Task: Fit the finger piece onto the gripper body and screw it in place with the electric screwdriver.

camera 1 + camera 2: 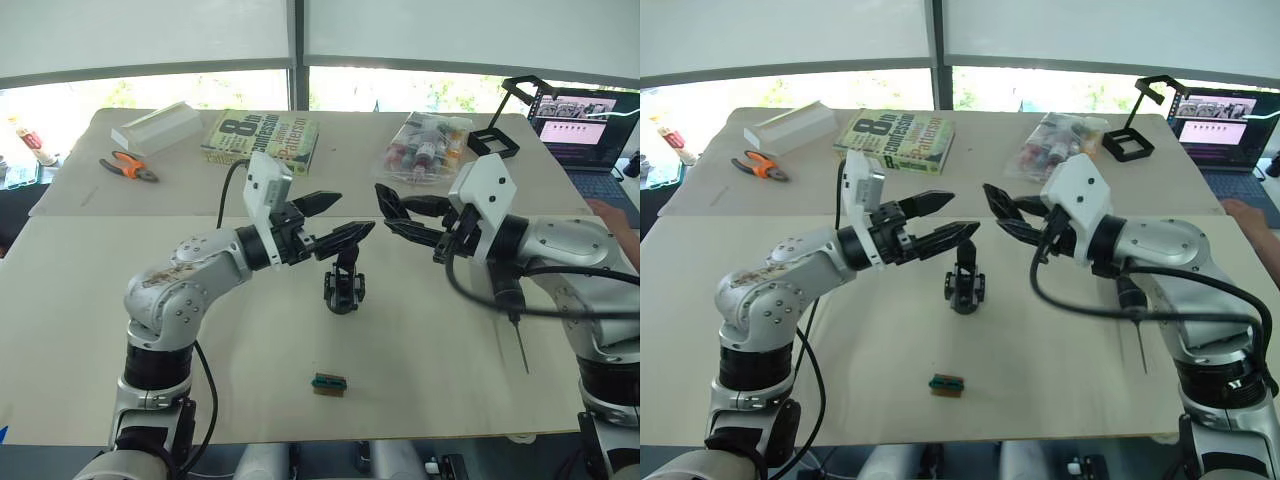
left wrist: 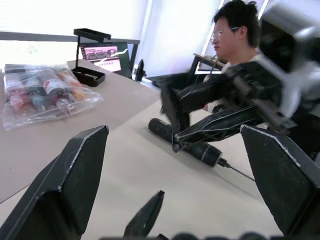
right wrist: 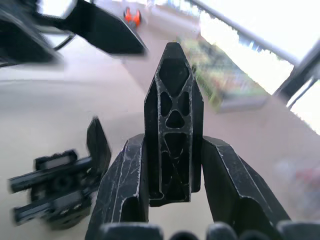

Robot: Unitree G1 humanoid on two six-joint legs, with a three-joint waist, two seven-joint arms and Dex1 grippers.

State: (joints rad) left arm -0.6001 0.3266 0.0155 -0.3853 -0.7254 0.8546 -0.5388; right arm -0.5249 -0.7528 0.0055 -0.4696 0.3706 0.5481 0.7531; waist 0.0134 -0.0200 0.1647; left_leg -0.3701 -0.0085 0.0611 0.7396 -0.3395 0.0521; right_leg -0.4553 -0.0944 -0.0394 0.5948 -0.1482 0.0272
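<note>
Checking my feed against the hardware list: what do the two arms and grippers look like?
Both arms are silver-grey metal with rounded, bolted joints and black bands. Each wrist carries a white boxy housing. The left gripper and right gripper each have two long, black, pointed fingers with a ribbed lattice. Black cables loop along both forearms.

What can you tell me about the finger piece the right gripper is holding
The finger piece is a flat black plastic part with a latticed, ribbed face, tapering to a blunt point. It is clamped between the right gripper fingers, tip pointing away from the wrist, held in the air above the table. The gripper body stands nearby, apart from it.
</note>
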